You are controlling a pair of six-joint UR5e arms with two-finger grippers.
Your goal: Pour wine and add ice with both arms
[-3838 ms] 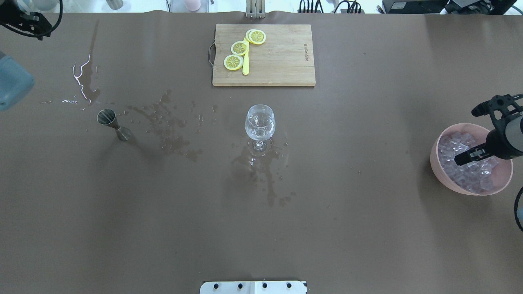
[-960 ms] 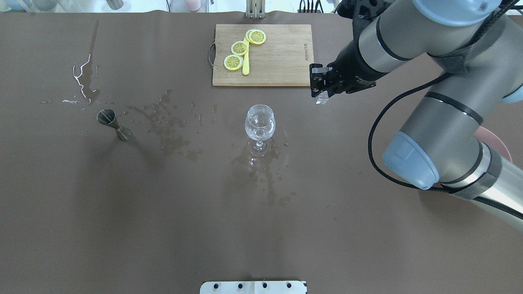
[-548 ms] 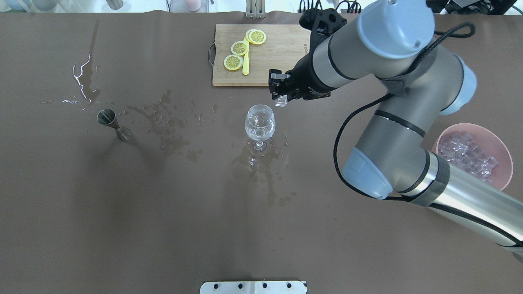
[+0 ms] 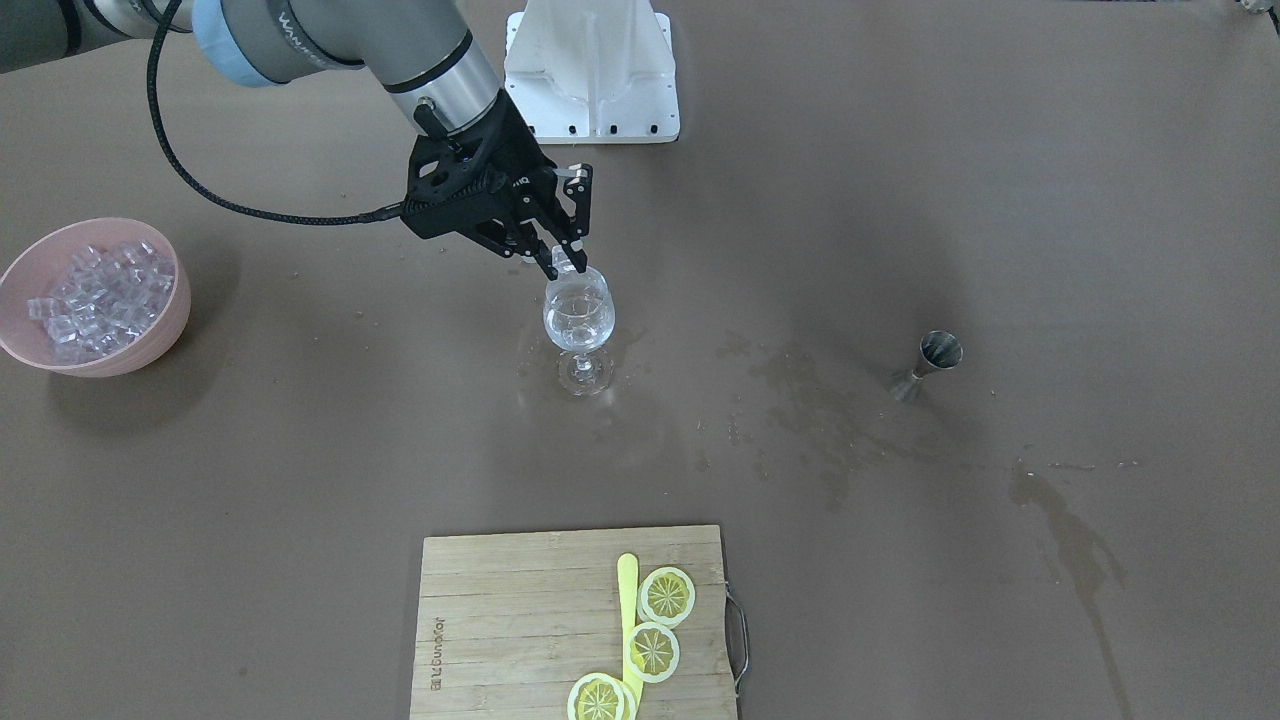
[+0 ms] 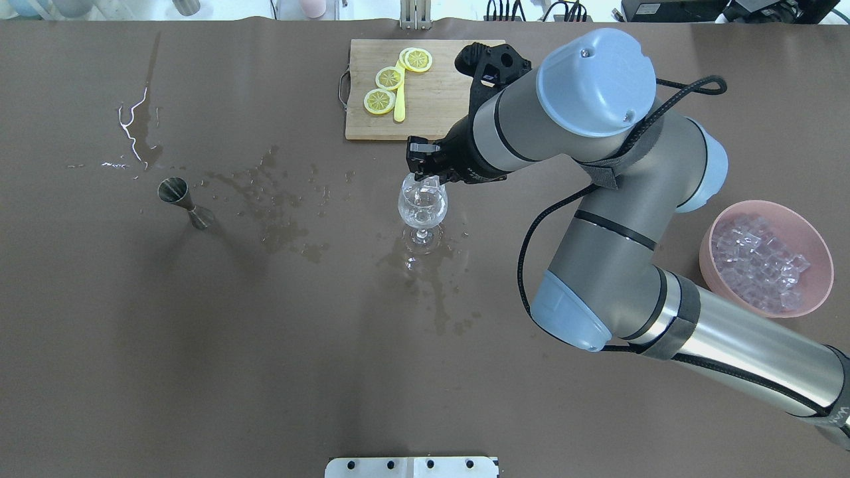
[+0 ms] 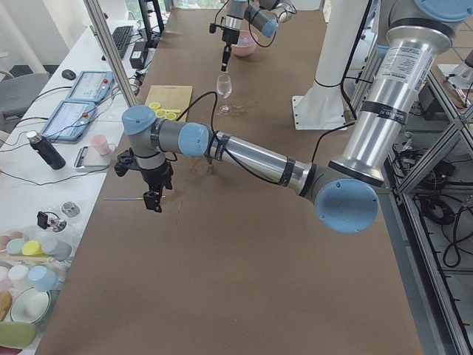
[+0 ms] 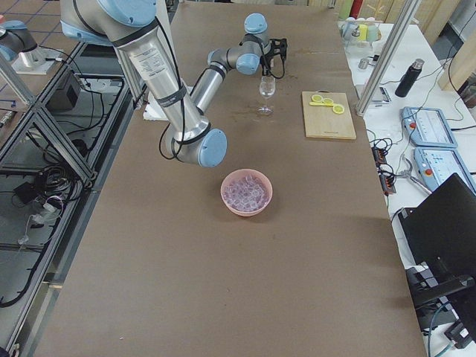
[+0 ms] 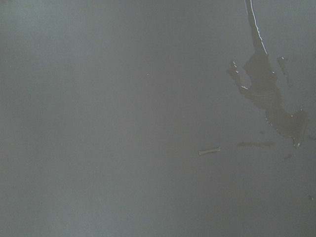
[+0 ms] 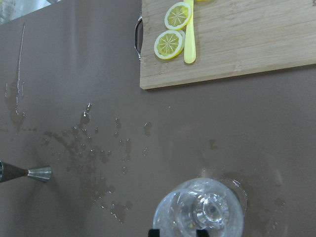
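Note:
The wine glass [image 5: 422, 206] stands upright mid-table in a wet patch, with a little clear wine in its bowl that is hard to make out. My right gripper [image 5: 425, 178] hangs just over the far side of its rim, shut on one ice cube [image 4: 563, 262]. In the right wrist view the glass [image 9: 197, 215] lies directly below the fingertips [image 9: 154, 232]. More ice [image 5: 757, 262] fills the pink bowl [image 5: 707, 240] at the right. My left gripper [image 6: 154, 203] shows only in the exterior left view, high over the table's left end, and it is wide open.
A steel jigger [image 5: 179, 196] stands left of the glass, with spilled liquid [image 5: 279, 206] between them and more spill [image 8: 266, 94] at the far left. The cutting board [image 5: 458, 99] with lemon slices [image 5: 380, 101] lies behind the glass. The white pedestal [image 4: 592, 70] is at the robot's side.
My right arm has lifted out of the pink bowl and swung left with an ice cube, from beside the board to over the glass rim. The left arm has left the overhead view.

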